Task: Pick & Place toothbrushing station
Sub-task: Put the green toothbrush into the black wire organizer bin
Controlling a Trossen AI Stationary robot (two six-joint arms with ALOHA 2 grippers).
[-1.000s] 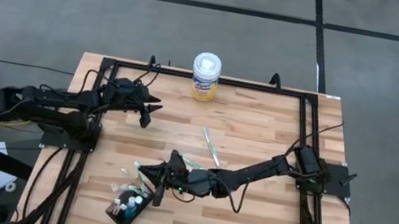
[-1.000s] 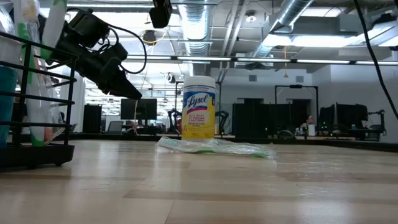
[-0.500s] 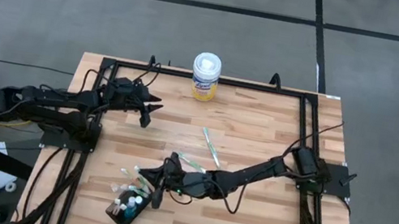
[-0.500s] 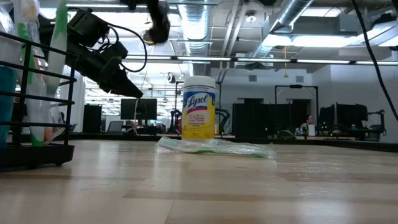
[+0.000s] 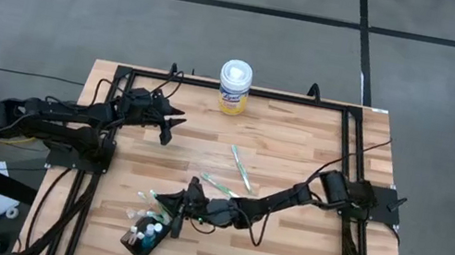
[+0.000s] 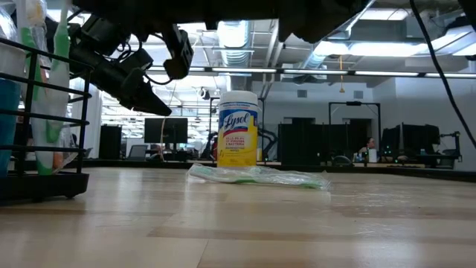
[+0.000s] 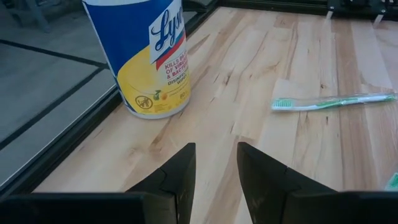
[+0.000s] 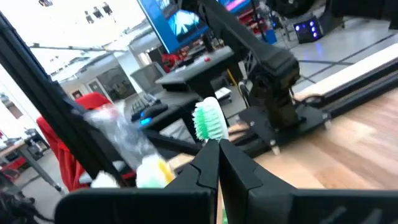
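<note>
From table height I see the black wire toothbrushing station (image 6: 37,134) at near left, holding green-and-white brushes. A dark gripper (image 6: 141,93) hangs above the wood table (image 6: 245,223) beside it. Farther off stands a yellow-labelled wipes canister (image 6: 238,128), a wrapped green toothbrush (image 6: 260,176) lying before it.

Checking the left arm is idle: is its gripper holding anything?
No, the left gripper hangs empty above bare table, near the wipes canister.
</note>
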